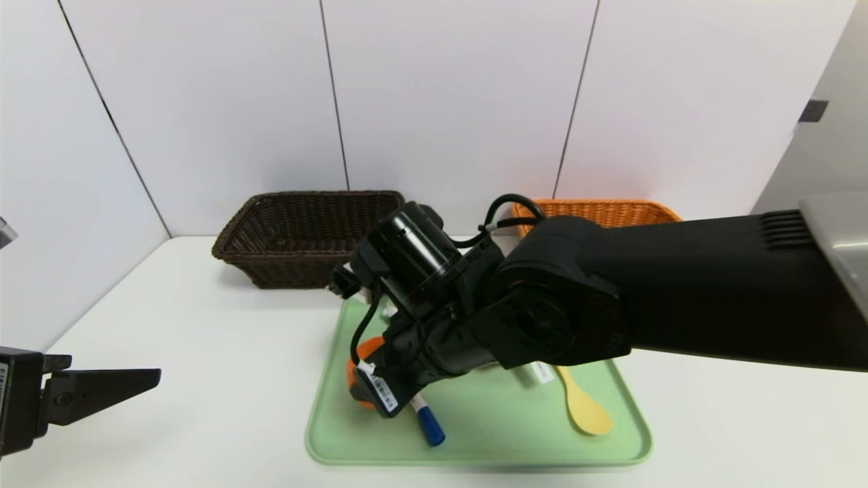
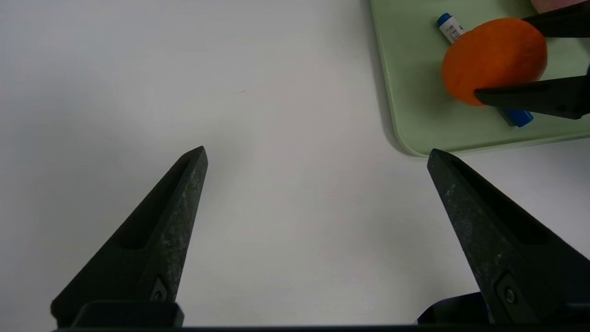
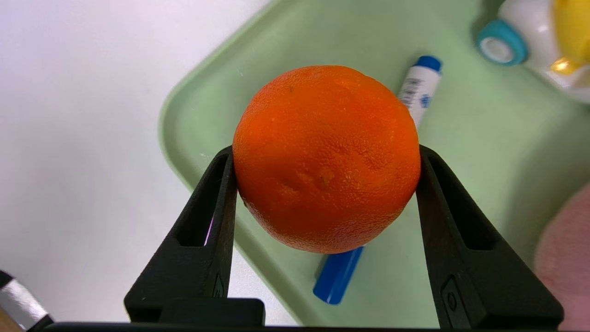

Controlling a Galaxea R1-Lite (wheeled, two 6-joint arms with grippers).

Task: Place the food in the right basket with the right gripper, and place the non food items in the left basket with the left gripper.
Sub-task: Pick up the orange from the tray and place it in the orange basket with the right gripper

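R gripper (image 3: pixel 326 157) clenched on round orange fruit (image 3: pixel 326 159) over corner of pale green plastic tray (image 3: pixel 203 115), so pick step was in hand; next: lift w/o slip, carry to orange-tan woven wicker basket (image 1: pixel 603 211); L gripper (image 2: pixel 318 159) idle, jaws apart.

round orange fruit (image 3: pixel 326 159) sits pinched above a white blue-capped marker (image 3: pixel 418 90).
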